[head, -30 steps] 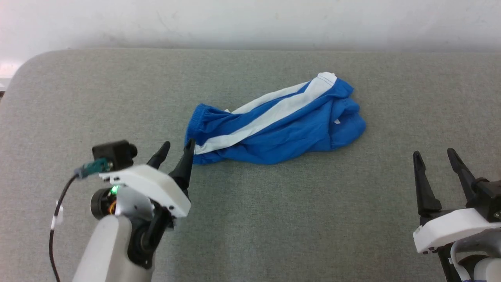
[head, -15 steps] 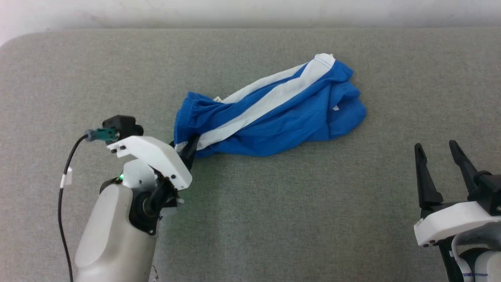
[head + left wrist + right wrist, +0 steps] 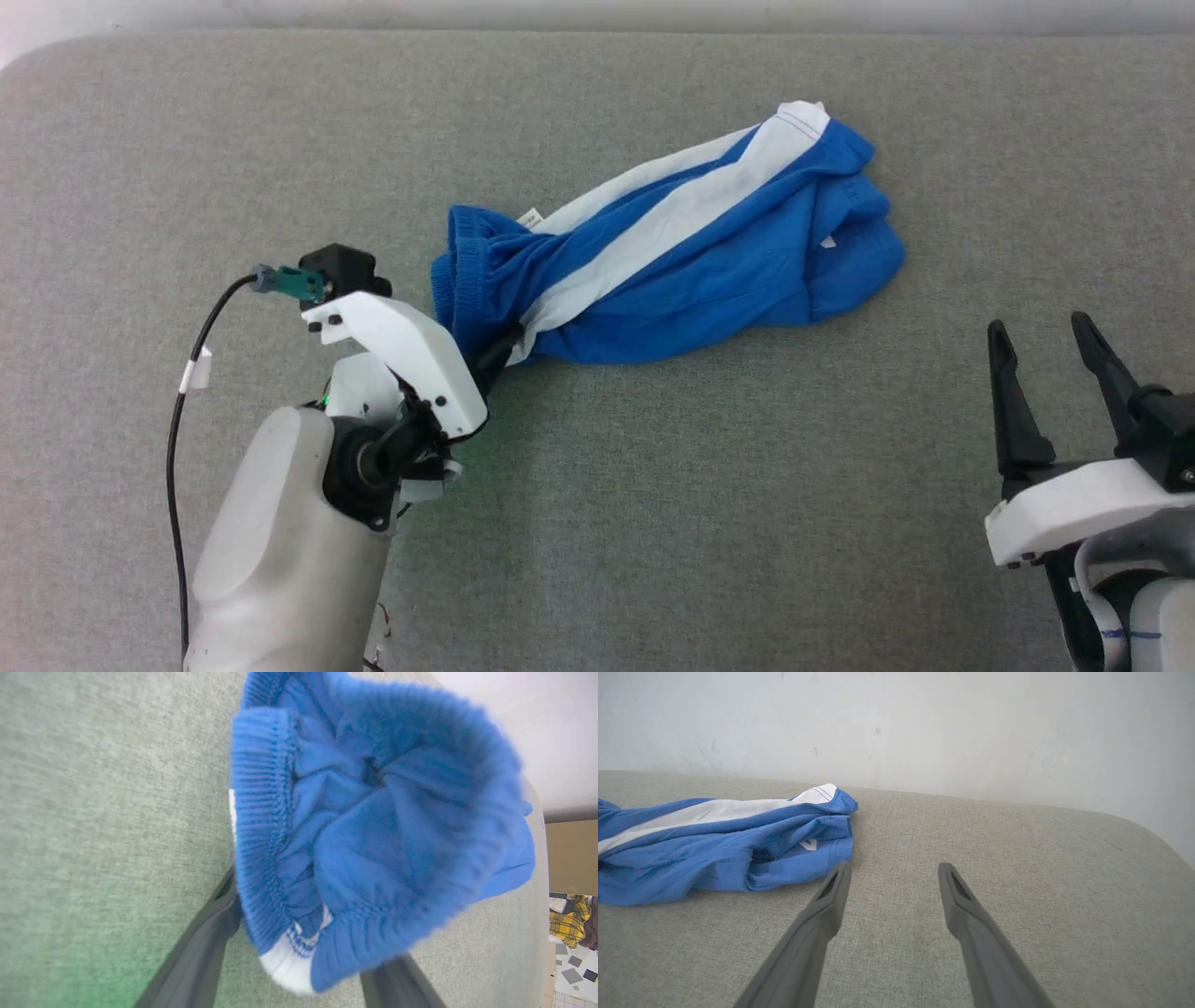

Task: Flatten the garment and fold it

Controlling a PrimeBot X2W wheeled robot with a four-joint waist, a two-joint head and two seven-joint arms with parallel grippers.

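The garment (image 3: 691, 261), bright blue shorts with a broad white stripe, lies crumpled and twisted across the middle of the grey padded table (image 3: 653, 485). Its gathered waistband (image 3: 261, 812) points at my left gripper (image 3: 490, 343). That gripper is open, with its dark fingers (image 3: 210, 933) on either side of the bunched waistband end, their tips hidden behind the cloth. My right gripper (image 3: 1039, 325) hangs open at the lower right with nothing between its fingers, a short way from the leg end of the garment (image 3: 714, 854). A small white tag (image 3: 809, 844) shows there.
A pale wall (image 3: 924, 728) runs along the table's far edge. The table's rounded corners show at the back left (image 3: 37, 56) and the right (image 3: 1148, 830). Past the table edge a yellow checked cloth (image 3: 567, 921) lies on a tiled floor.
The head camera has tilted down. My left gripper has pushed forward from just short of the waistband, so its fingers now stand around the waistband end. The right gripper has moved down a little.
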